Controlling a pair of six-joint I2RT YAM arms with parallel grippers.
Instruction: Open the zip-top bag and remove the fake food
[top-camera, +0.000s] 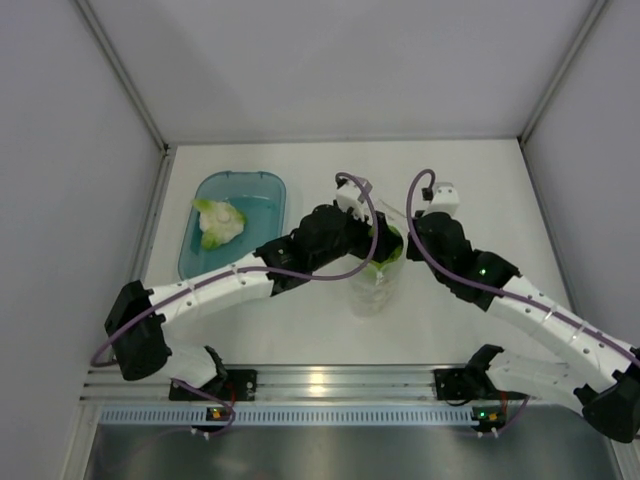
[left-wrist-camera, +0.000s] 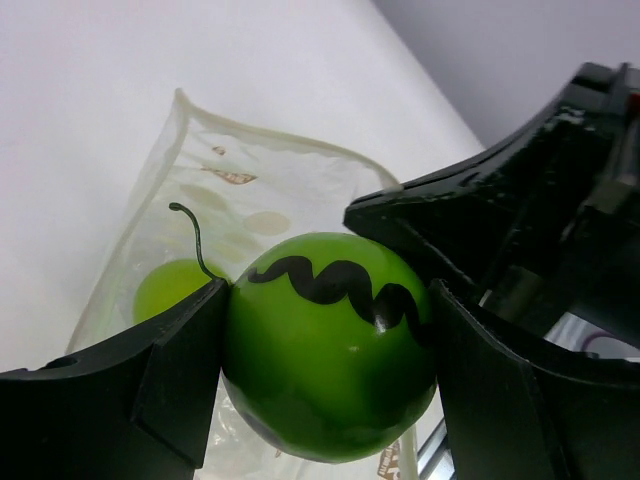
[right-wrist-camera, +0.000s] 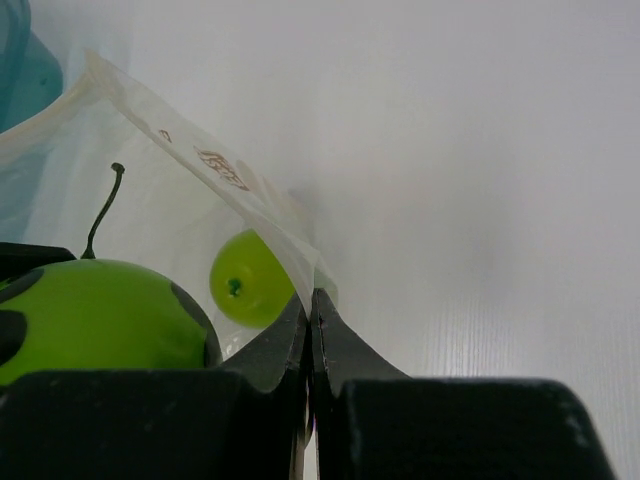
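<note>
The clear zip-top bag (top-camera: 375, 288) lies at the table's middle, its mouth toward the grippers. My left gripper (left-wrist-camera: 328, 345) is shut on the dark-striped green ball (left-wrist-camera: 325, 350), held at the bag's mouth (top-camera: 385, 245). My right gripper (right-wrist-camera: 311, 300) is shut on the bag's edge (right-wrist-camera: 270, 235), holding it up. The plain lime-green ball (right-wrist-camera: 248, 278) sits inside the bag, also seen in the left wrist view (left-wrist-camera: 170, 288). The striped ball also shows in the right wrist view (right-wrist-camera: 95, 315). The white-and-pale-green leafy lump (top-camera: 218, 222) lies in the teal tub (top-camera: 262, 190).
The teal tub stands at the left back of the table. White walls close the table on the left, back and right. A metal rail (top-camera: 330, 382) runs along the near edge by the arm bases.
</note>
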